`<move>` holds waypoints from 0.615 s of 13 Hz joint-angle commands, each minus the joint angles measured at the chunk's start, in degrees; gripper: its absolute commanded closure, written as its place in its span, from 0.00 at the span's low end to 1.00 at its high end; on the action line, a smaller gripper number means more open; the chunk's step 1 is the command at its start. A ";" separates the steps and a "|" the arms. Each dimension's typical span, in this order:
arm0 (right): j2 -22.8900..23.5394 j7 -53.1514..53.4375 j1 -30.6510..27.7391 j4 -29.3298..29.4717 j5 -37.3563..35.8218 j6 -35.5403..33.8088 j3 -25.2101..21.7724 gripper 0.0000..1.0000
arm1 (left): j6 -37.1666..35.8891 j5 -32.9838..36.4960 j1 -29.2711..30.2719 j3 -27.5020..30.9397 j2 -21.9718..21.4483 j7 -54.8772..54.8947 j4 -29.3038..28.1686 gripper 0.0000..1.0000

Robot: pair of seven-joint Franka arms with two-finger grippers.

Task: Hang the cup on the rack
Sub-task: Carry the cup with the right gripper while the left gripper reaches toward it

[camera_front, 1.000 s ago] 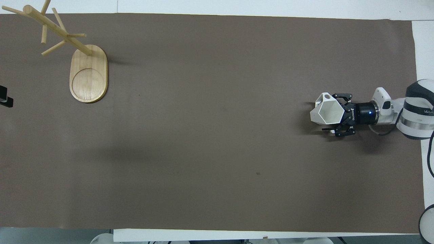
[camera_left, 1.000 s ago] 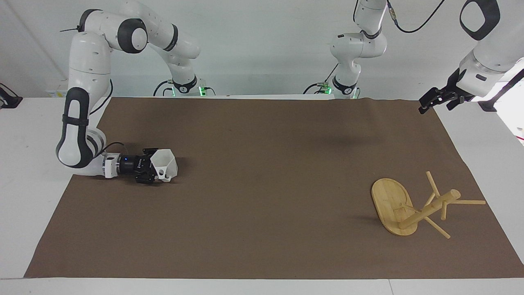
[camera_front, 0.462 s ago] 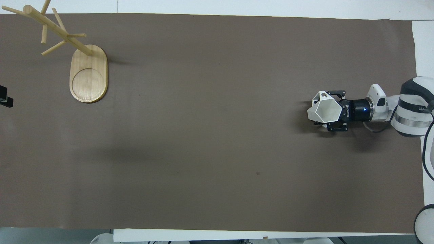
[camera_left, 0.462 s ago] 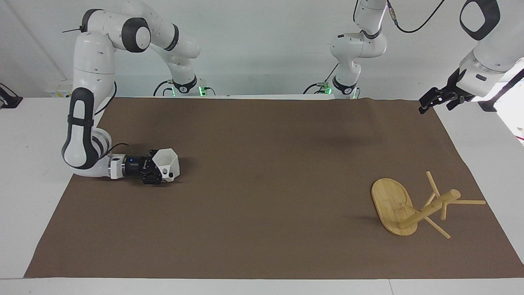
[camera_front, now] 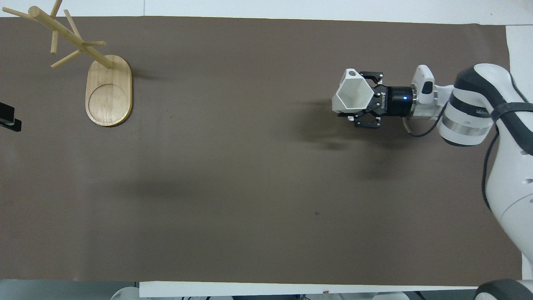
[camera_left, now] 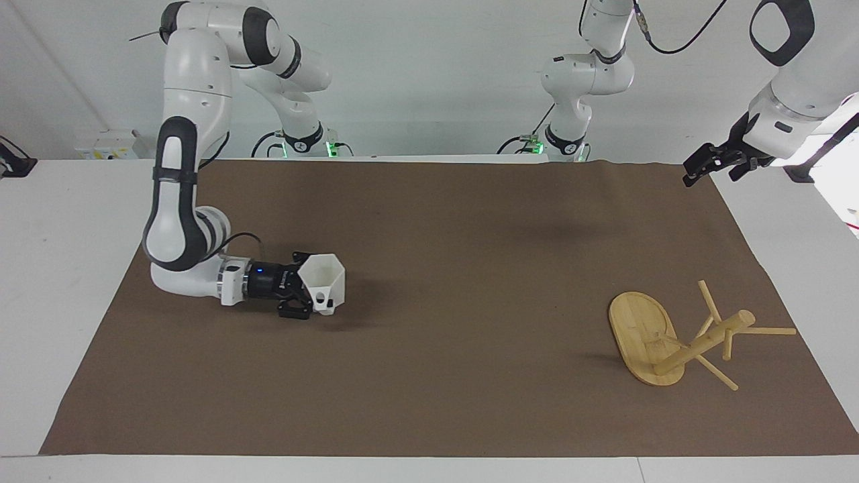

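The white faceted cup (camera_left: 323, 280) is held in my right gripper (camera_left: 305, 298), which is shut on it and lies level, a little above the brown mat near the right arm's end. The cup's mouth faces up and its boxy handle (camera_front: 352, 73) sticks out sideways; the cup also shows in the overhead view (camera_front: 353, 96) with the right gripper (camera_front: 363, 109). The bamboo rack (camera_left: 643, 335) stands on its oval base near the left arm's end, apart from the cup; it also shows in the overhead view (camera_front: 108, 89). My left gripper (camera_left: 713, 161) waits raised over the mat's corner.
A brown mat (camera_left: 456, 282) covers most of the white table. The rack's thin pegs (camera_left: 768, 331) stick out from its post in several directions.
My right gripper has lifted the cup off the mat and carried it toward the middle of the table, toward the rack's end. The rack and the left arm have stayed put.
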 commanded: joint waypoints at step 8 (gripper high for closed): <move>-1.72 1.47 22.86 0.75 24.68 22.65 -0.26 0.74 | 14.79 -1.23 -25.23 -0.10 3.59 -44.67 -3.45 0.00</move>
